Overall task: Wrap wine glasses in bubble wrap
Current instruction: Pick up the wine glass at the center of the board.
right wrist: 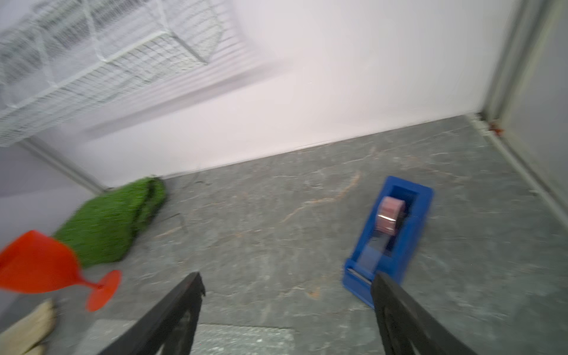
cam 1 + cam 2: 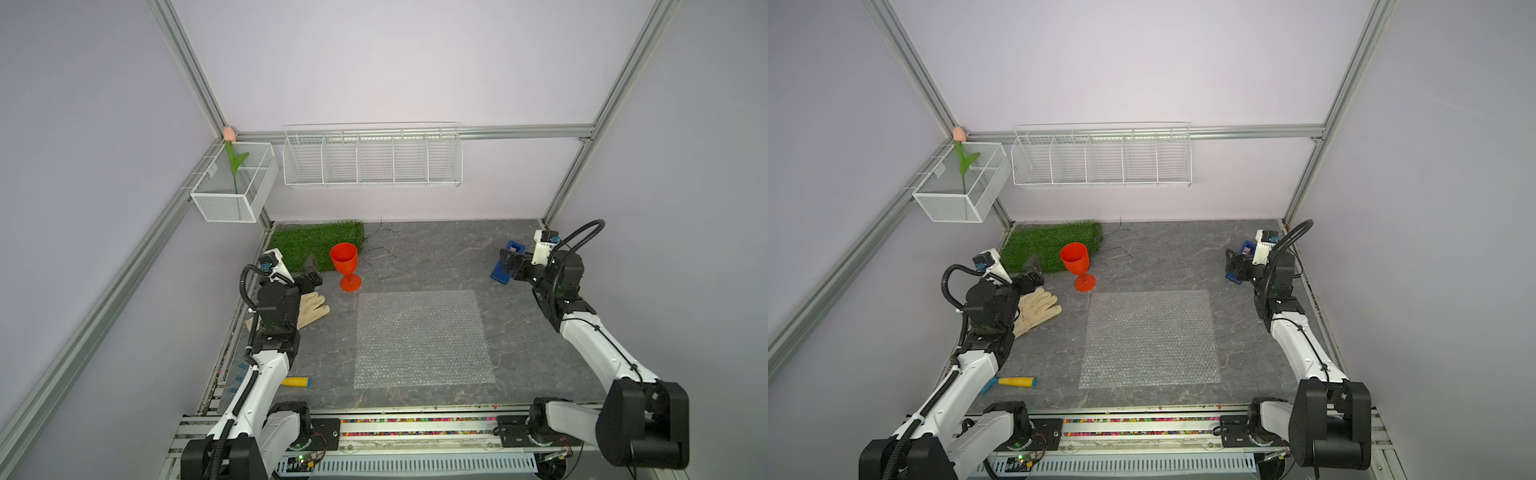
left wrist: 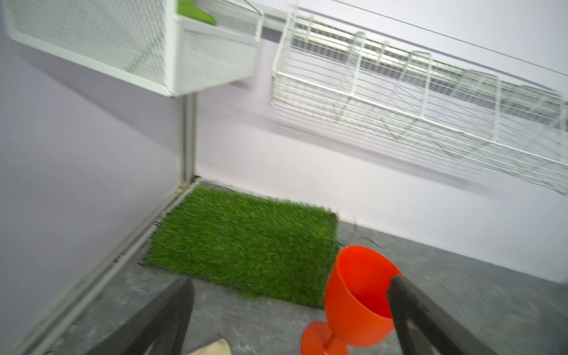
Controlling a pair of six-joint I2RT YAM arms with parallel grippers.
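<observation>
Grey marbled tabletop [image 2: 436, 257], green grass mat [image 2: 307, 243], upright red-orange plastic goblet [image 2: 345, 259], flat clear bubble-wrap sheet [image 2: 422, 338], cream glove [image 2: 311, 309], blue tape dispenser [image 1: 413, 236], yellow-handled tool [image 2: 297, 381]

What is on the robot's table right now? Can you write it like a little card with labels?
cup: red-orange goblet, standing upright at the edge of the grass mat, not wrapped
wrap: bubble wrap, lying flat in the middle, nothing on it
left: left hand open, close beside the goblet, holding nothing
right: right hand open, near the blue tape dispenser, holding nothing
extras: pale glove, yellow-handled tool
</observation>
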